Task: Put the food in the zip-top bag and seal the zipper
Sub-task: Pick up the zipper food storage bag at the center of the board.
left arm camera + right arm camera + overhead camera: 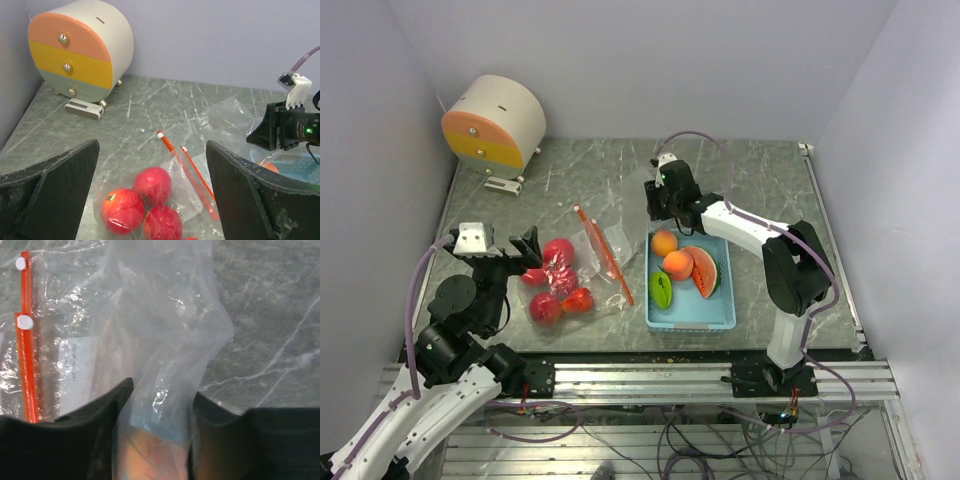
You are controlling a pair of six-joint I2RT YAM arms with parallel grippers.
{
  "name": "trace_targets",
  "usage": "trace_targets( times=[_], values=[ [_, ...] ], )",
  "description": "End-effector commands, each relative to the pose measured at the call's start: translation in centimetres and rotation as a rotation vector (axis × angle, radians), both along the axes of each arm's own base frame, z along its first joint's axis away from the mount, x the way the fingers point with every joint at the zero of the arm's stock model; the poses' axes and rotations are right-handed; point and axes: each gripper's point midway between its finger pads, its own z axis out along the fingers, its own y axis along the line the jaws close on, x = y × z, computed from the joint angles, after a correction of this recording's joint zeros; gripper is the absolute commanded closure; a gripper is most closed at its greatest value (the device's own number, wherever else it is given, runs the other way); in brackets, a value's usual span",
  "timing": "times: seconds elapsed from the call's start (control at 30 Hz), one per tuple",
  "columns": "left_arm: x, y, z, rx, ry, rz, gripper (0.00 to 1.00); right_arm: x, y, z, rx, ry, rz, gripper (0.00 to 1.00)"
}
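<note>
The clear zip-top bag [592, 262] lies on the marble table, mouth toward the tray, with its red-orange zipper [605, 255] beside that of a second bag. Three round red pieces of food [150, 187] show inside it in the left wrist view. My left gripper [525, 255] is open at the bag's left end, its fingers wide apart high above the table. Beside the tray's far corner, my right gripper [658, 212] has its jaws partly apart around part of the second, empty bag [160, 340]. Two orange balls [670, 252], a red-orange slice [705, 270] and a green piece [661, 290] lie in the tray.
The light blue tray [690, 322] sits right of the bag. A round drawer box [495, 122] stands at the far left corner with a small white block [85, 107] at its foot. Walls close in the left, back and right.
</note>
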Motion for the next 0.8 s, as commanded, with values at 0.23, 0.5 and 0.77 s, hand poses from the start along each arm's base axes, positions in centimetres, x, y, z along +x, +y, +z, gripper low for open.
trace_targets(
  times=[0.23, 0.5, 0.77],
  values=[
    [-0.6, -0.5, 0.1, -0.025, -0.012, -0.050, 0.00, 0.5, -4.2, 10.5, 0.112, -0.205, -0.143, 1.00],
    [-1.6, -3.3, 2.6, -0.120, -0.111, -0.224, 0.00, -3.2, -7.4, 19.4, 0.471, -0.269, -0.005, 1.00],
    [-4.0, -7.3, 5.1, -0.394, -0.319, -0.496, 0.01, -8.0, -7.9, 24.9, 0.820, -0.259, 0.167, 1.00]
  ],
)
